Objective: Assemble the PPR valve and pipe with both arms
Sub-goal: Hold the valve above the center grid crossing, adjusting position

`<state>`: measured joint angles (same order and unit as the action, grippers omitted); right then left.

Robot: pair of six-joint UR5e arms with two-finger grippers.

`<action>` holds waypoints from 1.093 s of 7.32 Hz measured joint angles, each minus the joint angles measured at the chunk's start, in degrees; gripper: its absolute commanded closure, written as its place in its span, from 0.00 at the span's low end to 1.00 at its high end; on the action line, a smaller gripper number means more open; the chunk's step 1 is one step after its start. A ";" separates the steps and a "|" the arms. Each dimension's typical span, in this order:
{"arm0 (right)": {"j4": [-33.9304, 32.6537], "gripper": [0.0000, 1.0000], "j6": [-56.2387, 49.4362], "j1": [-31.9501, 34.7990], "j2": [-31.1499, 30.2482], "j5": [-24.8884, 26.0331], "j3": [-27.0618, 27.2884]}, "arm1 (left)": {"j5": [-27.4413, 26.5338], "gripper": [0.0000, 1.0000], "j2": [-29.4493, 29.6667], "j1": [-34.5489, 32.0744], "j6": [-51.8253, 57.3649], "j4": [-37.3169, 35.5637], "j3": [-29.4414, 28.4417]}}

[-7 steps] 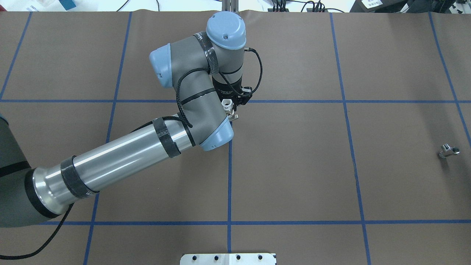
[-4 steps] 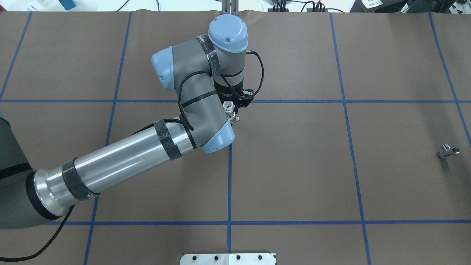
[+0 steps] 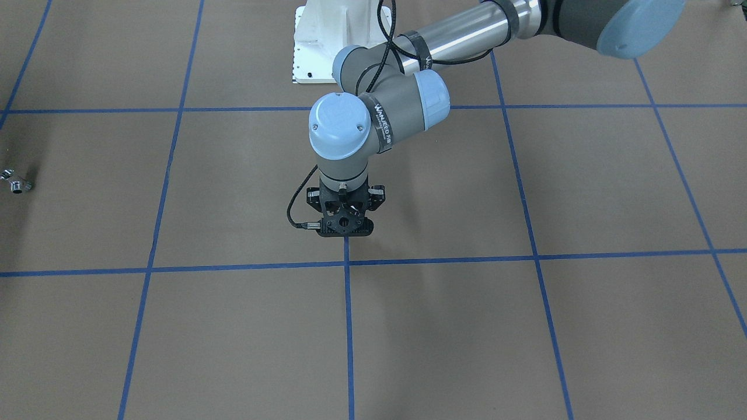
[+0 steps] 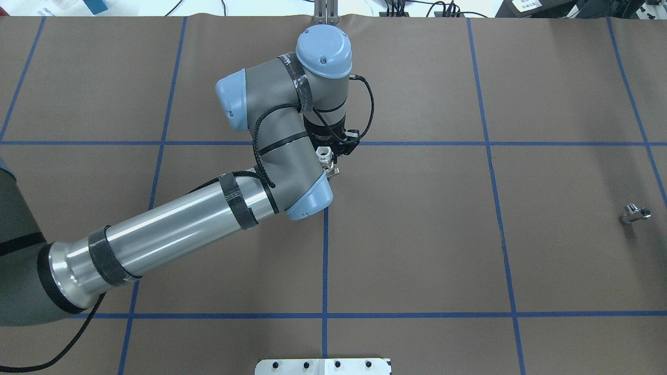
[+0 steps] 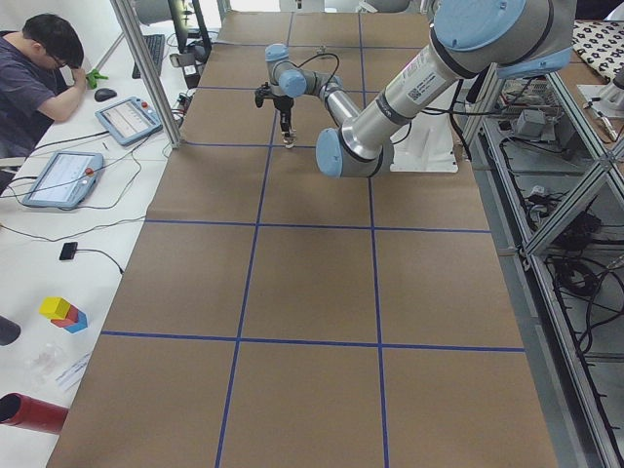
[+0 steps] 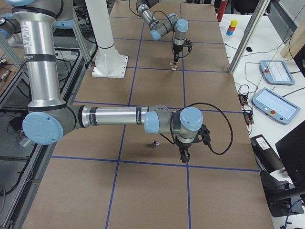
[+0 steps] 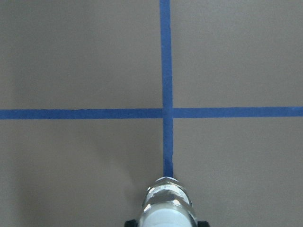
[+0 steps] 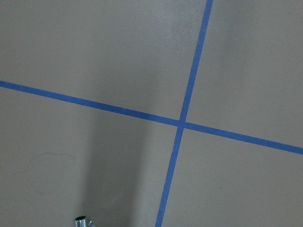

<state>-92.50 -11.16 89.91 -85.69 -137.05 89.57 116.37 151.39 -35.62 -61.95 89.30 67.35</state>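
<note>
Since the left fingers (image 4: pixel 324 154) are clamped on the stubby white plastic PPR valve with a silvery band (image 7: pixel 166 208), upper middle of the overhead view, its pickup looks done. The tiny bent chrome pipe (image 4: pixel 635 213) lies ungrasped on the brown surface (image 4: pixel 417 234) at that view's right edge. The right fingers (image 6: pixel 184 156) hang near it, and I cannot tell their spread. Lowering onto the pipe seems next.

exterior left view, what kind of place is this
Probably a robotics lab workcell: a UR5e arm reaches over a table gridded with blue tape, while an operator sits alongside with teach pendants beside him.
</note>
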 measured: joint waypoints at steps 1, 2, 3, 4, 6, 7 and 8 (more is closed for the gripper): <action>0.01 0.01 0.00 0.00 0.00 0.02 -0.05 | 0.00 1.00 -0.02 0.02 -0.01 -0.01 0.03; 0.03 0.01 0.00 0.00 0.03 0.03 -0.07 | 0.00 1.00 -0.04 0.09 -0.01 0.00 0.03; 0.02 0.01 0.00 0.00 0.06 0.03 -0.09 | 0.00 1.00 -0.04 0.14 -0.01 -0.01 0.03; 0.00 0.01 0.00 0.00 0.07 0.03 -0.17 | 0.00 0.92 -0.04 0.20 -0.01 -0.01 0.03; -0.03 0.01 0.00 0.00 0.14 0.03 -0.38 | 0.00 0.17 -0.10 0.30 -0.04 0.07 0.06; -0.04 0.01 0.00 0.00 0.16 0.03 -0.45 | 0.00 0.01 -0.32 0.34 -0.10 0.51 0.12; -0.05 0.01 0.00 0.00 0.17 0.02 -0.49 | -0.04 0.00 -0.89 0.36 -0.21 1.68 0.20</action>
<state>-92.55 -11.16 89.91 -85.52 -137.04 89.07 116.33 150.50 -35.27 -62.16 90.98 67.55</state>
